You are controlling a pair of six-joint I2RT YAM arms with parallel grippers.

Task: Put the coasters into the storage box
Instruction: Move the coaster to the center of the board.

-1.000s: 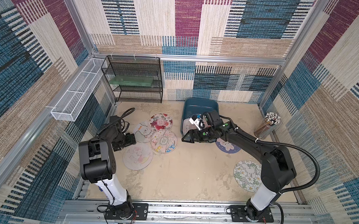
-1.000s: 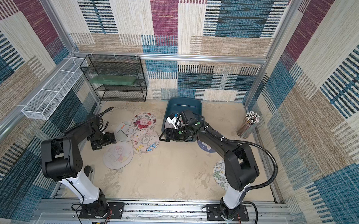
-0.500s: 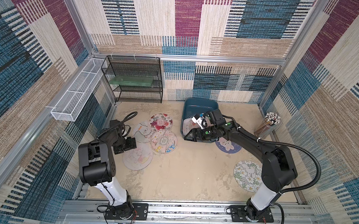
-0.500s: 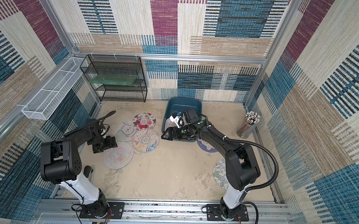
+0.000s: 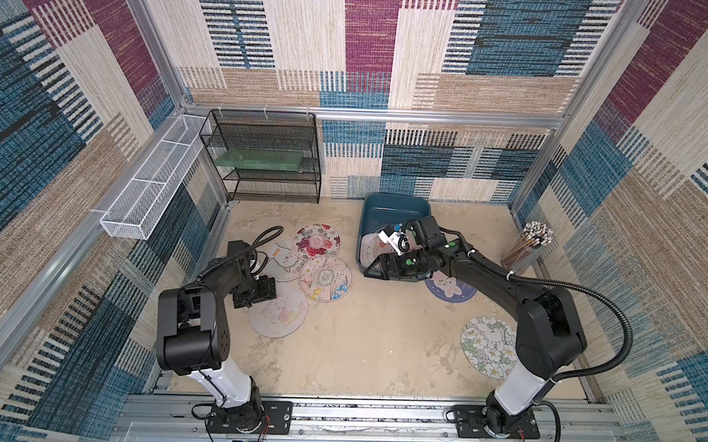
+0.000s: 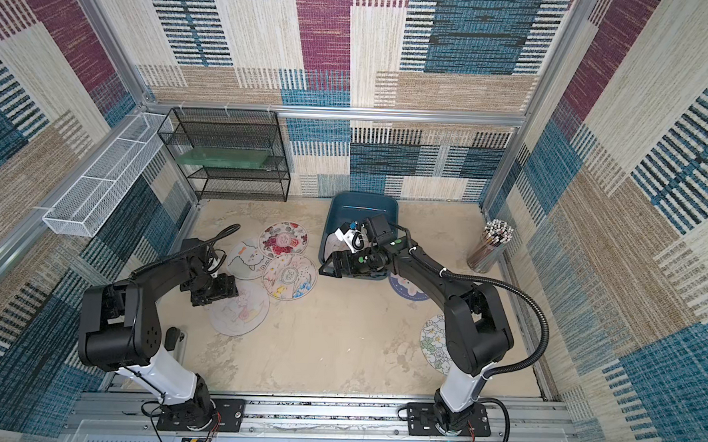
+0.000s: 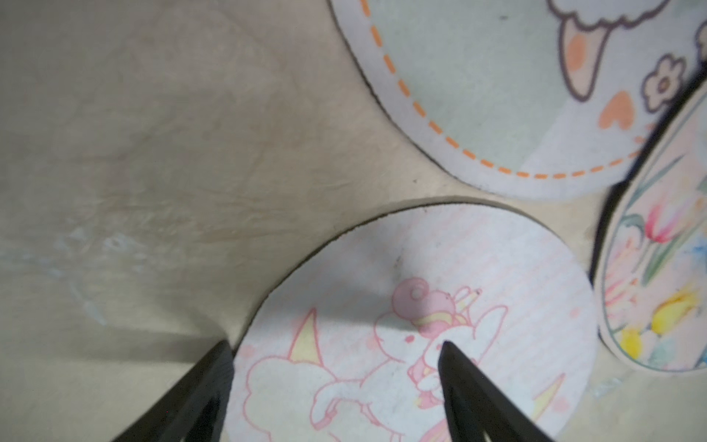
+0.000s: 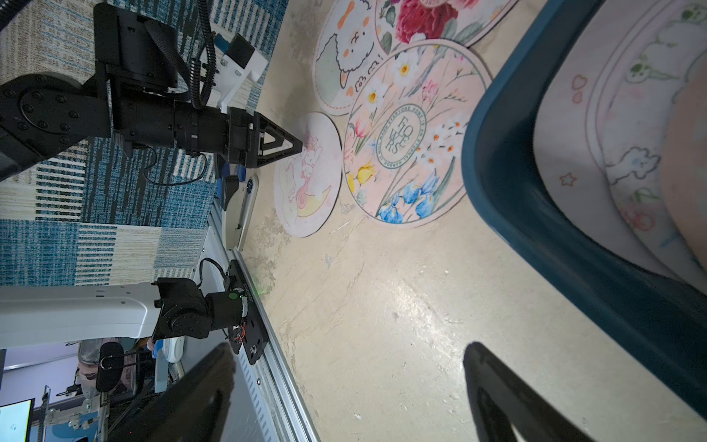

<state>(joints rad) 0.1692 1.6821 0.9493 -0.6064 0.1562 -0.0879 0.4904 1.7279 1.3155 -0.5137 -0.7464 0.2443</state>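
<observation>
Currently the left jaws stand wide, straddling the far-left edge of the pink unicorn coaster (image 7: 421, 298), flat on the worktop (image 5: 379, 348) left of the storage box (image 5: 398, 207). Risk: closing may skid across the thin mat without lifting it. Right jaws: wide, empty.

The unicorn coaster (image 7: 459, 260) lies under the left gripper (image 7: 334, 344), its edge between the fingers; the storage box (image 8: 509, 183), coasters (image 8: 612, 134) inside, sits just beside the right gripper (image 8: 349, 346).
</observation>
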